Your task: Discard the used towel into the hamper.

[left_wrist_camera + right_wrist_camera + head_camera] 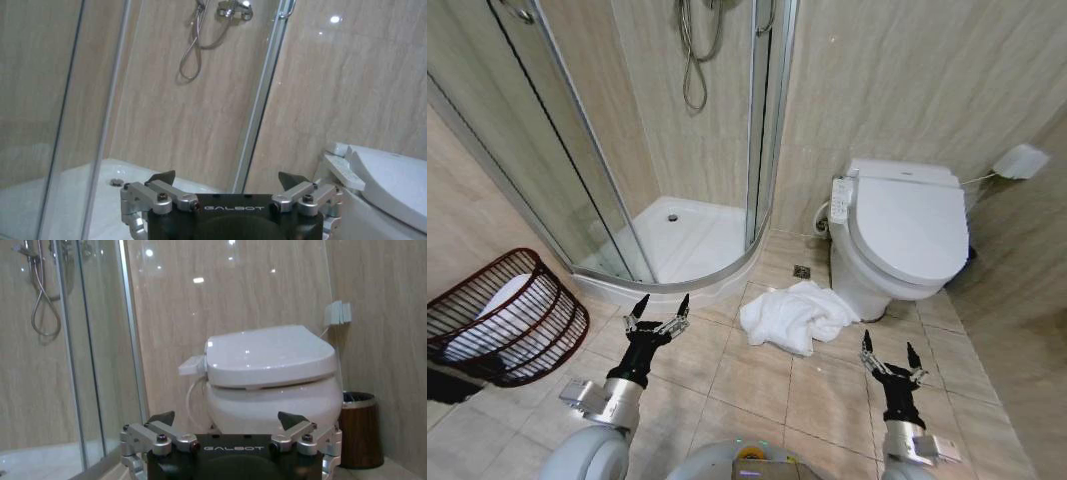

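Observation:
A crumpled white towel (794, 315) lies on the tiled floor between the shower base and the toilet. The hamper (502, 318), a dark reddish-brown open-weave basket, stands tilted at the far left, with something white showing inside it. My left gripper (660, 312) is open, held up between the hamper and the towel, nothing between its fingers. In the left wrist view the left gripper (227, 178) points at the shower corner. My right gripper (890, 352) is open and empty, to the right of the towel, in front of the toilet. The right gripper (227, 418) faces the toilet.
A white toilet (907, 235) with closed lid stands behind the towel on the right. The curved glass shower enclosure (677, 235) with raised white base fills the back left. A brown waste bin (359, 430) sits beside the toilet. A floor drain (802, 271) lies behind the towel.

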Robot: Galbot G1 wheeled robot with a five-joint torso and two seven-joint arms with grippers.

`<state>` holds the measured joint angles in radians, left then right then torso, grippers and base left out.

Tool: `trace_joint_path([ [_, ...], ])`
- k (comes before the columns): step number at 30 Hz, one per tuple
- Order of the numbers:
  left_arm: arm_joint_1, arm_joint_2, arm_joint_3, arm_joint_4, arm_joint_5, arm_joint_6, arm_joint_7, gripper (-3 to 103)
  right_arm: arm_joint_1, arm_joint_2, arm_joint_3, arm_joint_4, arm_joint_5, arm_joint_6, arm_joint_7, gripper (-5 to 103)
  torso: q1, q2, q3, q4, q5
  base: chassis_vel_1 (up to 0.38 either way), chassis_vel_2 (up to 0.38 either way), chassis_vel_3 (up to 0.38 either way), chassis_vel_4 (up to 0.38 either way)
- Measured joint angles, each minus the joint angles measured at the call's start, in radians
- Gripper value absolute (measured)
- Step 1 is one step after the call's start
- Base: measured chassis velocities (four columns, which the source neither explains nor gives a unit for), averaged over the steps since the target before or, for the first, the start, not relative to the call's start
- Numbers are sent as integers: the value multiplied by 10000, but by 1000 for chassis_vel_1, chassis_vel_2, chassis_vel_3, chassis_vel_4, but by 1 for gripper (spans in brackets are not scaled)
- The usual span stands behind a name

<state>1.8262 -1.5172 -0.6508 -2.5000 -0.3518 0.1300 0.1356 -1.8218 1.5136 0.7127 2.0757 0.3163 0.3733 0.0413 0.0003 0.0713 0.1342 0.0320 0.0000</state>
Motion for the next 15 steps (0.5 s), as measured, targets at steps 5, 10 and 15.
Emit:
trace_joint_path([
  [5,0,0,0,1,-1,0,0,100,115,-42,-3,-88,64,-85,-24,100,-1,18,13,1,0,0,0,0,0],
  [10,0,0,0,0,0,0,0,100,231,-80,-4,-217,119,-119,-116,100,-2,43,33,1,0,0,0,0,0],
  [15,0,0,-1,0,0,0,0,100,274,-139,-6,-319,181,-98,-218,100,-2,61,46,0,0,-20,5,12,-16],
])
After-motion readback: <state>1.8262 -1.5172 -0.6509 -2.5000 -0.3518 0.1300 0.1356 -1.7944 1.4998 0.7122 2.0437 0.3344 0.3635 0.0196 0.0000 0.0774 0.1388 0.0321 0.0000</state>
